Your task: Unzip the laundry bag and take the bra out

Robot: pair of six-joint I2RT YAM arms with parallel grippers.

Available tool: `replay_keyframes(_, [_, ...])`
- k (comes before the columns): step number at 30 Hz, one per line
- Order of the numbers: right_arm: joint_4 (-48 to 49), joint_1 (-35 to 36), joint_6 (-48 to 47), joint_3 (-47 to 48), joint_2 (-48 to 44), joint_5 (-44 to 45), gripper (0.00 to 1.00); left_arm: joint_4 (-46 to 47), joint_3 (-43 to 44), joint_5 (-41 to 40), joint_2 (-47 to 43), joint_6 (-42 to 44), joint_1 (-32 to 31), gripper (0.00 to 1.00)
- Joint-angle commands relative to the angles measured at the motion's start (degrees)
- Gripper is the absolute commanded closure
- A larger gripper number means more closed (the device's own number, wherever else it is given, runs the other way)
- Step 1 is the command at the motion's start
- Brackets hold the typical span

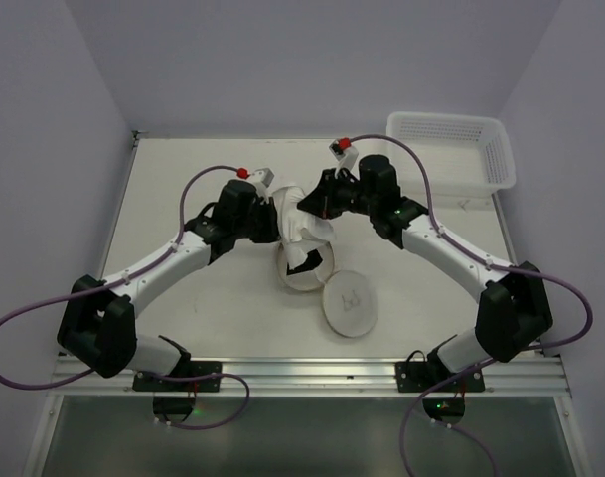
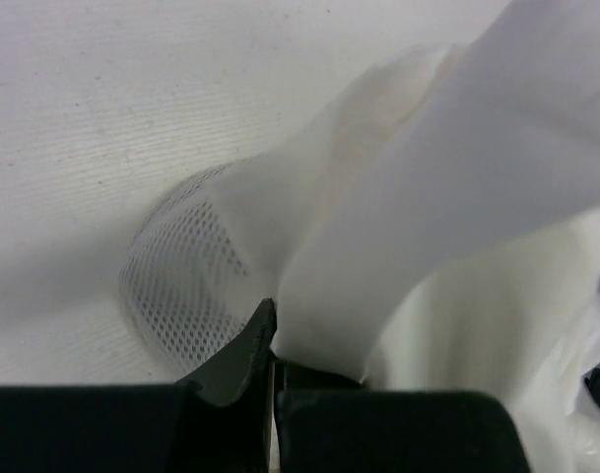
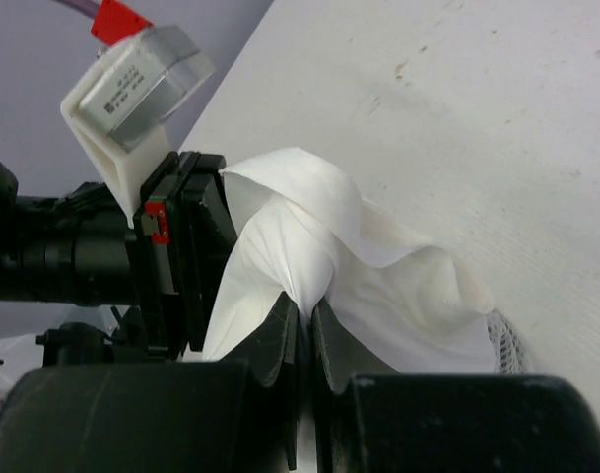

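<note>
I had the left claw (image 2: 272, 340) clenched on the bra (image 2: 477, 177), a soft, folded piece of plain white fabric. Its black fingers pinched a fold that rose up and away to the right of the fingertips. The right claw (image 3: 304, 310) was clamped shut on the same garment from the opposite side, with the cloth bunched right over its tips. The two claws stood close together, facing each other.

The laundry bag (image 1: 312, 278), a small round pouch of white see-through mesh with a tan hoop rim, sat on the pale off-white tabletop (image 1: 232, 308) just below and nearer than both claws. The fabric came up out of it. Through the left wrist camera, a patch of mesh showed just left of the fingertips. The bag's flat round lid panel (image 1: 350, 303), white with a tan rim, lay touching the pouch on the near right. I could not tell whether the two were joined there.

A white slotted plastic basket (image 1: 501, 164) stood well apart, beyond and to the right of the right claw.
</note>
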Motion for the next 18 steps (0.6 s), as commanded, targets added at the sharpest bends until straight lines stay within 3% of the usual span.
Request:
replay_keyframes(1, [-0.91,-0.12,-0.43,4.81,-5.13,7.02,1.0,3.41,-3.11,-0.89,-2.05,-0.22,-0.44,1.0])
replay_keyframes(11, [-10.93,-9.43,-4.91,17.9,-9.97,17.4,1.0,3.59,-7.43,-3.36,-2.4,0.22,1.32,1.0])
replay_keyframes(18, [-14.46,-21.2,-5.8,26.35,-4.54,29.09,1.0,2.19,-6.02,-3.18,-2.57,1.1,1.32,1.0])
